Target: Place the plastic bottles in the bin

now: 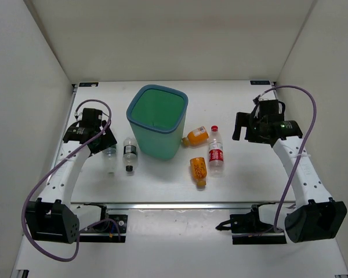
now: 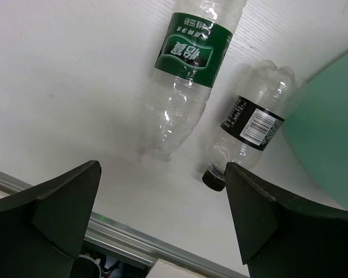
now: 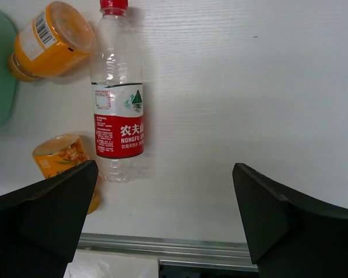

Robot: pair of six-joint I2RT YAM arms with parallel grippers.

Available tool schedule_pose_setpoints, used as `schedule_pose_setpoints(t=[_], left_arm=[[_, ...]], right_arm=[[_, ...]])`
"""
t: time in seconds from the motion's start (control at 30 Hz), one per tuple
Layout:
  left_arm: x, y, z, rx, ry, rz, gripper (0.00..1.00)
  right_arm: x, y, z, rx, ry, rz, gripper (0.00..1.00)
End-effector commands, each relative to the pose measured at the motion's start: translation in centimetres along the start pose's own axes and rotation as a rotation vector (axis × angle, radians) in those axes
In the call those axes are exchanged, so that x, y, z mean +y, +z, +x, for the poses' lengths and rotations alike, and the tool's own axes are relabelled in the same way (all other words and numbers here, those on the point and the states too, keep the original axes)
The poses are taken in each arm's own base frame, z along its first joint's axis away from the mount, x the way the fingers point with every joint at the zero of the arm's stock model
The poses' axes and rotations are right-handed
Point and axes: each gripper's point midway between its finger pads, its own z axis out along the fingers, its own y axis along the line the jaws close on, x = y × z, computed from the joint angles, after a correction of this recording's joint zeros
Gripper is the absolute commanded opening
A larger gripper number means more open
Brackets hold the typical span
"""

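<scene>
Count: 5 bottles, 1 bin (image 1: 155, 146), 2 grippers. All 5 bottles are lying flat on table (image 1: 252, 174), outside bin. Bin is standing upright, mid-table.

L of bin, 2 clear ones are lying side by side, apart, caps pointing toward near edge:
- green-label btl (image 2: 188, 55)
- black-cap btl (image 2: 252, 124), just beside bin

R of bin, 3 are lying:
- red-cap btl (image 3: 117, 110), cap pointing away from arms
- far orange btl (image 3: 49, 40), neck end right at bin wall; touching or not, can't tell
- near orange btl (image 3: 61, 159), just beside red-cap btl, toward front edge

L gripper (image 2: 162, 168) is hovering over the 2 clear ones, jaws spread wide, gripping nothing. R gripper (image 3: 165, 168) is hanging over bare table just R of red-cap btl, jaws likewise wide apart, nothing between them.

Hidden / cut off:
- Top view: L gripper is covering part of green-label btl. Label print is reading too small there.
- L wrist view: green-label btl's base is running off top edge. Its cap is pale and blending into table. Bin is showing only as teal wedge at R edge.
- R wrist view: near orange btl is sitting partly behind a finger (image 3: 46, 214). Bin is showing only as teal sliver at L edge.
</scene>
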Motion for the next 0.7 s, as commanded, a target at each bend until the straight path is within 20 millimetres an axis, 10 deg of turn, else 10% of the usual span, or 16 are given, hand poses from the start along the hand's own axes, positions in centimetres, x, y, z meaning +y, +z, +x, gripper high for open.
schedule_pose_setpoints(t=[0.0, 0.53, 0.67], left_arm=[[0.9, 0.0, -0.1, -0.031, -0.018, -0.039, 0.99], [-1.5, 9.3, 3.4, 0.083, -0.027, 0.016, 0.99], [-1.7, 10.5, 3.5, 0.082, -0.003, 0.006, 0.84]], right_arm=[[-0.2, -1.0, -1.5, -0.074, 0.043, -0.016, 1.00], [-0.8, -3.3, -0.2, -0.177, 0.026, 0.055, 0.99], [-1.7, -2.9, 1.3, -0.152, 0.069, 0.038, 1.00]])
